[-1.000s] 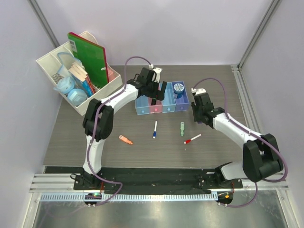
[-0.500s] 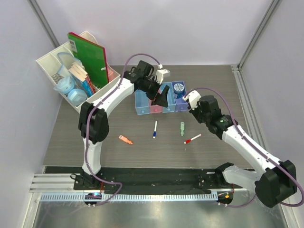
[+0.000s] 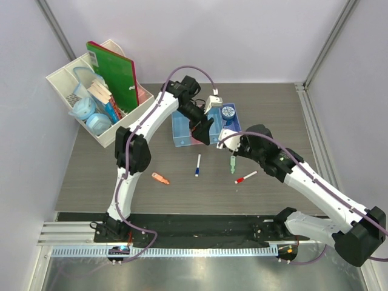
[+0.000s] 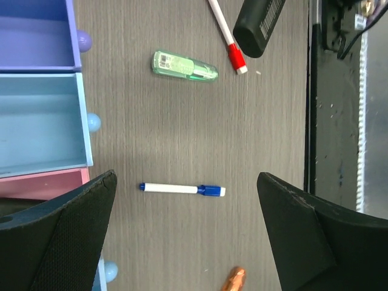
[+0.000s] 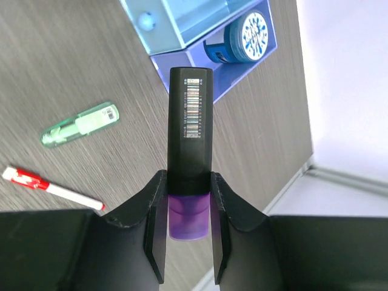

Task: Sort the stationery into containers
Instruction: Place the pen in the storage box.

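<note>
The right claw point(image 5: 187, 182) is clenched on the purple-black marker point(image 5: 190, 121), gripping it at the purple end so that the black barrel sticks out ahead of the fingers; in the top view it hangs above the bench point(image 3: 121, 176), just in front of the row of bins point(image 3: 182, 134) and close over the green marker point(image 4: 183, 65); the left claw point(image 4: 186, 179) is spread wide and grasps nothing, hovering above the blue-white pen point(image 4: 182, 189) beside the pink bin point(image 4: 42, 180). The step in hand looks to be passing the held marker to the open left claw; to do it well, the right arm should lift clear of the loose pens, bring the barrel between the left claw's fingers and wait for them to close on it before letting go. The purple bin point(image 5: 239, 71) already holds a blue patterned roll point(image 5: 242, 36), so room there is short, and a tilted entry may suit. The left arm sits close over the row; a collision is the main risk. The red-white pen point(image 4: 225, 30) and orange marker point(image 3: 160, 177) lie unsorted on the bench.
</note>
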`<state>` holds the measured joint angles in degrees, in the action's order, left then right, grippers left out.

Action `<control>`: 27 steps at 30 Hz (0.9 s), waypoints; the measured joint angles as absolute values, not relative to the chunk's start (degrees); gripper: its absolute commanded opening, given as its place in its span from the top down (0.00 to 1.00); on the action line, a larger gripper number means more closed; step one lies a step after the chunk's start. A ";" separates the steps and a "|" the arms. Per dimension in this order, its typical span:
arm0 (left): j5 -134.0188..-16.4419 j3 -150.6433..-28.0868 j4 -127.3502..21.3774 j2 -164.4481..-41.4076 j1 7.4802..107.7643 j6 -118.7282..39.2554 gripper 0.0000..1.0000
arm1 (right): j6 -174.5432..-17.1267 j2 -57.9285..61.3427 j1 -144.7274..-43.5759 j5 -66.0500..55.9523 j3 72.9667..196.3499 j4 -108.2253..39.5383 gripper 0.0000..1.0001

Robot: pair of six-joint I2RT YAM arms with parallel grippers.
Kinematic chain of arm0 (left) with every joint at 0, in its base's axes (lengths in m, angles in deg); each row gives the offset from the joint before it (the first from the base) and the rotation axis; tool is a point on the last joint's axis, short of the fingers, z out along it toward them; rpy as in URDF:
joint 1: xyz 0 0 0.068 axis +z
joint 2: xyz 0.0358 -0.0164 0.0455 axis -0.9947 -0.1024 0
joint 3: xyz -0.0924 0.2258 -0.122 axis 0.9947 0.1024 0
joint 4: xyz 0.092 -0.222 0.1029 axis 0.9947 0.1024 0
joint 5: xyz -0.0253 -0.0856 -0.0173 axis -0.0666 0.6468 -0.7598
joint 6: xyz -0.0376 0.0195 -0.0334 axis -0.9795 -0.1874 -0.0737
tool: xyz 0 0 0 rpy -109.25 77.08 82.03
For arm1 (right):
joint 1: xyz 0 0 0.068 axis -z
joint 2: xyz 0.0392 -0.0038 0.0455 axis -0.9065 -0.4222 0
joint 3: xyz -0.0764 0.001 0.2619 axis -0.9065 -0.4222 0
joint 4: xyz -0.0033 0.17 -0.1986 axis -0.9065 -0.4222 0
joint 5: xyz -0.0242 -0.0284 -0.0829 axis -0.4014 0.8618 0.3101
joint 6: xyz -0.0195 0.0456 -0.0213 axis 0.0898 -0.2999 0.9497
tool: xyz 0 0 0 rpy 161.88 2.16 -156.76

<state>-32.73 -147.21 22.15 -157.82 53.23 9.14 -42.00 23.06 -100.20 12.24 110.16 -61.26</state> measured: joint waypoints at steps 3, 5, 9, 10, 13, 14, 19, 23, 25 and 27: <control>-32.49 -147.32 23.84 -158.11 53.21 13.23 0.02 | -37.71 23.06 -102.26 13.38 109.96 -61.82 0.99; -32.44 -147.12 24.23 -158.08 53.10 15.04 0.02 | -35.02 23.06 -103.46 14.69 109.24 -61.06 0.99; -32.51 -145.16 24.84 -158.08 52.81 17.62 0.02 | -31.04 22.26 -105.71 17.92 107.01 -58.54 0.99; -32.55 -144.55 24.99 -158.08 52.61 18.02 0.02 | -30.00 21.58 -106.54 19.17 106.42 -57.50 0.99; -32.95 -143.23 25.28 -157.95 52.07 18.82 0.03 | -26.87 18.85 -108.51 22.08 105.33 -54.11 0.99; -33.03 -142.75 25.30 -157.84 51.83 18.87 0.03 | -25.82 17.73 -109.16 22.95 105.20 -52.88 0.99; -33.49 -141.42 25.56 -157.19 50.49 19.04 0.03 | -22.85 13.10 -112.42 26.21 105.33 -48.34 0.99; -33.63 -141.00 25.69 -156.93 50.04 19.09 0.05 | -21.62 9.73 -115.44 27.87 106.46 -46.94 0.99; -33.93 -140.76 25.69 -156.88 49.97 19.17 0.05 | -21.27 8.07 -116.77 28.55 107.01 -46.15 0.99; -34.13 -140.55 25.69 -156.86 49.97 19.35 0.05 | -20.99 7.02 -117.78 29.12 107.23 -45.52 0.99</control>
